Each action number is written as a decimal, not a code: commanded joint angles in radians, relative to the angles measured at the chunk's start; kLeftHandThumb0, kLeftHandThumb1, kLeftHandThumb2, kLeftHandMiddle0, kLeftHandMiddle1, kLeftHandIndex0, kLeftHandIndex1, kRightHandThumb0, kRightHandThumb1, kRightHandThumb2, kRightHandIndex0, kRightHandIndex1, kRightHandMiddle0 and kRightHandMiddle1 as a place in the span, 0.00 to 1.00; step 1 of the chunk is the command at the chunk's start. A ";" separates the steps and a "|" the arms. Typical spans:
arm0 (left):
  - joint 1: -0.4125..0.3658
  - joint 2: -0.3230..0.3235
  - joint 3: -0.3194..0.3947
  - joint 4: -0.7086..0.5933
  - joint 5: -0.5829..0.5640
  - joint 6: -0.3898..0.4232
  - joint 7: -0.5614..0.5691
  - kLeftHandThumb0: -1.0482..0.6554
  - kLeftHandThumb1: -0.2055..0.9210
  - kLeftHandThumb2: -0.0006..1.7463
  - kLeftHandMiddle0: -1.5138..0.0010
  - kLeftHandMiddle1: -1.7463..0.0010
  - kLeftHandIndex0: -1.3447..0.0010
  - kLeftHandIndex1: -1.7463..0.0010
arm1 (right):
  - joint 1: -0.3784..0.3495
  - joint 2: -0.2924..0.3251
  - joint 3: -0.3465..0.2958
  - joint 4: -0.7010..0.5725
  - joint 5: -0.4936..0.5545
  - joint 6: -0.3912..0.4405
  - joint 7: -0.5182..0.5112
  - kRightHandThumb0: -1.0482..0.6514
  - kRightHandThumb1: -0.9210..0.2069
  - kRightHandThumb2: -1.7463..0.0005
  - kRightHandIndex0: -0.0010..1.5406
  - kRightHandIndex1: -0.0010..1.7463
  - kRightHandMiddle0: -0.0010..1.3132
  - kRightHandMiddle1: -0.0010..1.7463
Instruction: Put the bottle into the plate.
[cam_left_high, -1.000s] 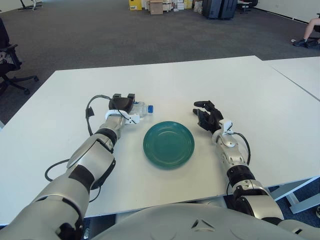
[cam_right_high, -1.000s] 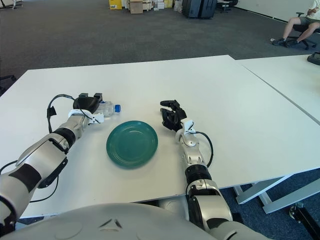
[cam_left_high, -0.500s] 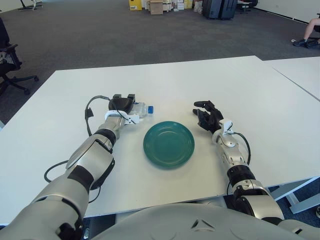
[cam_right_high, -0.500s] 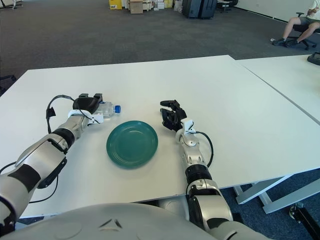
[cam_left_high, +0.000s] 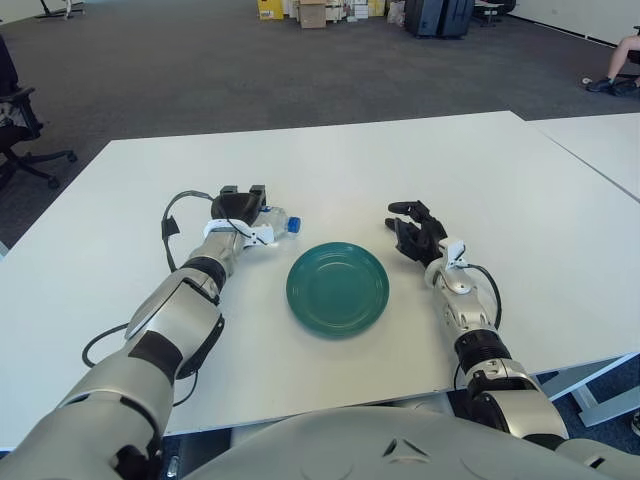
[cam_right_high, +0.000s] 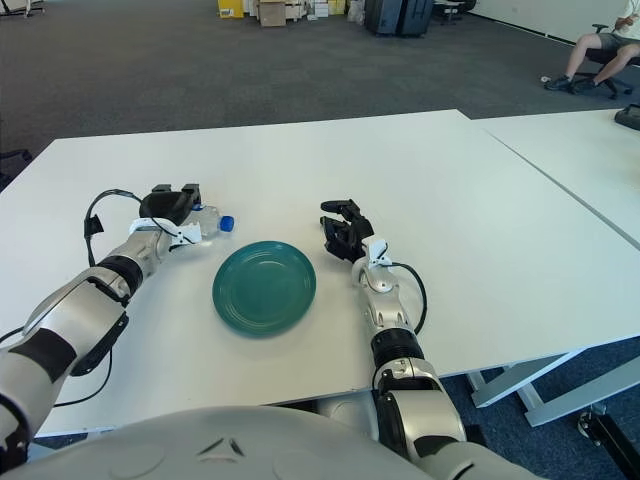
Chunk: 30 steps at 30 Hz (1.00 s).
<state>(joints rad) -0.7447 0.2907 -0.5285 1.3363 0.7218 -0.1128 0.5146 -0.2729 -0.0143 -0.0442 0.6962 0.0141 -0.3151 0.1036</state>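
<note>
Fingers of left hand curled around bottle, left of plate

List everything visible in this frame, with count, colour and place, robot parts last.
bottle: one, clear with a blue cap, lying on the table left of the plate, in the left hand's grasp.
plate: one, dark green, table centre, nothing in it.
table: one, white, under everything.
second table: one, white, far right.
left hand: one, black, closed on the bottle.
right hand: one, black, right of the plate, fingers curled, holding nothing.
</note>
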 joint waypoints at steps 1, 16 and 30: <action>-0.042 0.030 0.048 -0.031 -0.039 -0.027 0.062 0.61 0.24 0.89 0.44 0.10 0.55 0.00 | -0.009 -0.007 -0.001 0.024 0.006 0.005 0.012 0.34 0.20 0.53 0.25 0.29 0.18 0.66; -0.017 0.090 0.237 -0.331 -0.192 -0.230 0.102 0.62 0.25 0.91 0.47 0.03 0.57 0.00 | -0.030 -0.028 0.014 0.076 -0.013 -0.041 0.033 0.31 0.15 0.55 0.24 0.27 0.17 0.66; 0.145 0.080 0.299 -0.716 -0.200 -0.259 0.055 0.61 0.30 0.88 0.50 0.02 0.61 0.00 | -0.037 -0.022 0.005 0.088 0.010 -0.044 0.049 0.31 0.15 0.57 0.24 0.25 0.17 0.66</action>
<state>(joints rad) -0.6150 0.3585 -0.2548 0.6655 0.5276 -0.3660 0.5819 -0.3064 -0.0337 -0.0359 0.7694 0.0159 -0.3683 0.1448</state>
